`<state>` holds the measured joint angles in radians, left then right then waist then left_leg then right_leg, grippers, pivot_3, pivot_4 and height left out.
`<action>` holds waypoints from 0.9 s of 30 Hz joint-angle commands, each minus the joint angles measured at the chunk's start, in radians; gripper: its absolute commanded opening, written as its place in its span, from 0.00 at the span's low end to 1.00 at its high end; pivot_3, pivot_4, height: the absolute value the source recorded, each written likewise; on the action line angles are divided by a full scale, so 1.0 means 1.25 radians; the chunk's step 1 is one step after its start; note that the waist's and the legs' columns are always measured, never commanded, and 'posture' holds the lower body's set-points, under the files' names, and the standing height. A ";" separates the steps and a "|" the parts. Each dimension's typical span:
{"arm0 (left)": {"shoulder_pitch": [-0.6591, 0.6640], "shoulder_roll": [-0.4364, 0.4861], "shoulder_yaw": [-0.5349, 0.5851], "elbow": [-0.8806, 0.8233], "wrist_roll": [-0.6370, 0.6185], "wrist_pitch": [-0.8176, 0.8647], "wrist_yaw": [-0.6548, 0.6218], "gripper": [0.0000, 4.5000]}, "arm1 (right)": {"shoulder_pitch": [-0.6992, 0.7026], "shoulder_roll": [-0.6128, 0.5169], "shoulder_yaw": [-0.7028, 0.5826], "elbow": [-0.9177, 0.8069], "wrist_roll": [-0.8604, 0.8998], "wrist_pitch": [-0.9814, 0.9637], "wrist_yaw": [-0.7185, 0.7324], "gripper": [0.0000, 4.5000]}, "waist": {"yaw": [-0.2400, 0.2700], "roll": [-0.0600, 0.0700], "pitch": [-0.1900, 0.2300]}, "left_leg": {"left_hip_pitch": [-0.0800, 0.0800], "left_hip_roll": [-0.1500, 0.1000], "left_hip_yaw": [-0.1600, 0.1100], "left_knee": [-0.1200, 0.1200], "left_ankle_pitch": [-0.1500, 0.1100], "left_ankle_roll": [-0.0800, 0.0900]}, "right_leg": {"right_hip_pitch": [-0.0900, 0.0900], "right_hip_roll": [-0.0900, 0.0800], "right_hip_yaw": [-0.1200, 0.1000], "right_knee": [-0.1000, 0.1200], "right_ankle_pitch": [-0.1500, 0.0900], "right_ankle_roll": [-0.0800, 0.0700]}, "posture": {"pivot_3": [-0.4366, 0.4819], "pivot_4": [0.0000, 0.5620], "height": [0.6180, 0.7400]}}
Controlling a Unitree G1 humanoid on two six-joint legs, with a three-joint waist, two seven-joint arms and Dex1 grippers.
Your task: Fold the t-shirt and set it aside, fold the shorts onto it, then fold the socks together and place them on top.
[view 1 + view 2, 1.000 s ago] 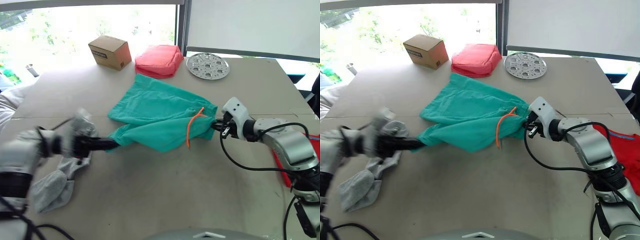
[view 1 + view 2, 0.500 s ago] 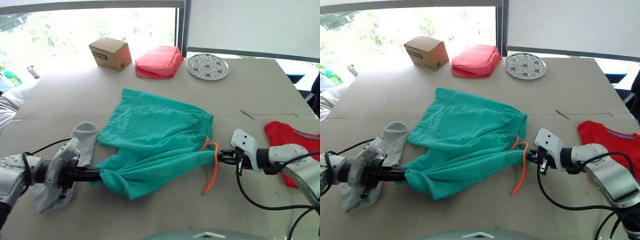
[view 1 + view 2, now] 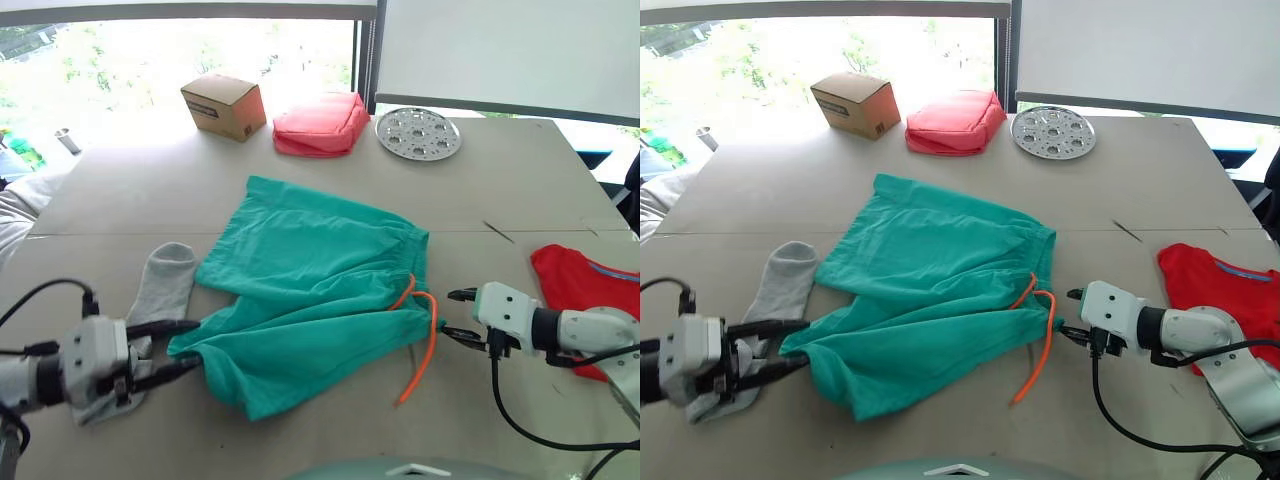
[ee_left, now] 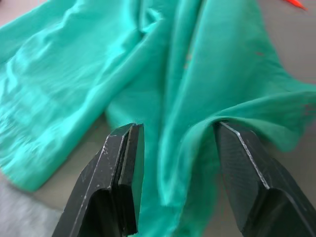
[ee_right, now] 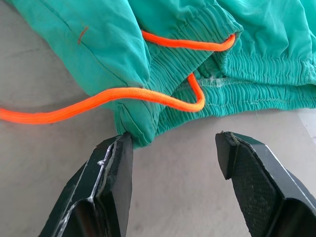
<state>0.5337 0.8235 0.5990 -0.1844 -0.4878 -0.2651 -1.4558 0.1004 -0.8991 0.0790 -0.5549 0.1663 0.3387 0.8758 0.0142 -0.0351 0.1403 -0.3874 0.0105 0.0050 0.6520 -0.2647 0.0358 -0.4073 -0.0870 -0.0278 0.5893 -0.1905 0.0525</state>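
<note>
Hands (image 3: 175, 349) (image 3: 457, 314) agape — beside shorts (image 3: 315, 275)

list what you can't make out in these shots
- T-shirt: head views, its far part cut off by the picture edge and partly behind the right arm, so the fold cannot be judged.
- Socks: head views, lower part hidden behind the left gripper; whether one or two lie there is unclear.
- Cardboard box label: too small to read.
- Shorts: underside layers hidden by the top fold.

Teal-green shorts (image 3: 310, 290) with a bright orange drawstring (image 3: 420, 345), light grey socks (image 3: 160, 300), red t-shirt (image 3: 580, 290) (looks like a blue collar trim), coral-pink pouch (image 3: 320, 122).
</note>
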 commanded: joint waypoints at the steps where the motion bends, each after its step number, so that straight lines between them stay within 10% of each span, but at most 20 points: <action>1: 0.059 -0.033 0.035 -0.044 -0.002 -0.152 -0.056 0.54 | 0.013 -0.010 -0.012 0.006 -0.013 -0.076 0.025 0.63 | 0.000 0.001 0.000 | 0.000 0.000 0.000 0.000 0.000 0.000 | 0.000 0.000 0.000 0.000 0.000 0.000 | 0.48 0.27 0.99; 18: 0.021 -0.065 -0.248 -0.120 0.217 -0.267 0.087 0.54 | 0.084 -0.013 -0.043 -0.028 0.016 -0.055 0.054 0.63 | 0.005 -0.002 -0.002 | 0.003 0.000 0.002 0.001 -0.001 0.001 | 0.003 0.000 0.001 0.000 -0.002 0.003 | 0.48 0.27 0.99; 27: 0.084 -0.012 -0.250 -0.087 0.215 -0.263 0.138 0.54 | 0.073 0.037 -0.063 -0.082 0.151 0.128 0.021 0.63 | 0.001 -0.001 -0.002 | 0.003 0.002 0.002 0.001 -0.001 0.001 | 0.003 0.001 0.001 0.000 -0.002 0.003 | 0.48 0.27 0.99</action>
<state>0.6230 0.8008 0.2685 -0.2907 -0.1995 -0.5819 -1.2999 0.2097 -0.8578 0.0209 -0.6274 0.3248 0.4667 0.9199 0.0155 -0.0368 0.1379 -0.3835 0.0125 0.0076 0.6529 -0.2658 0.0373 -0.4040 -0.0864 -0.0267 0.5895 -0.1931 0.0566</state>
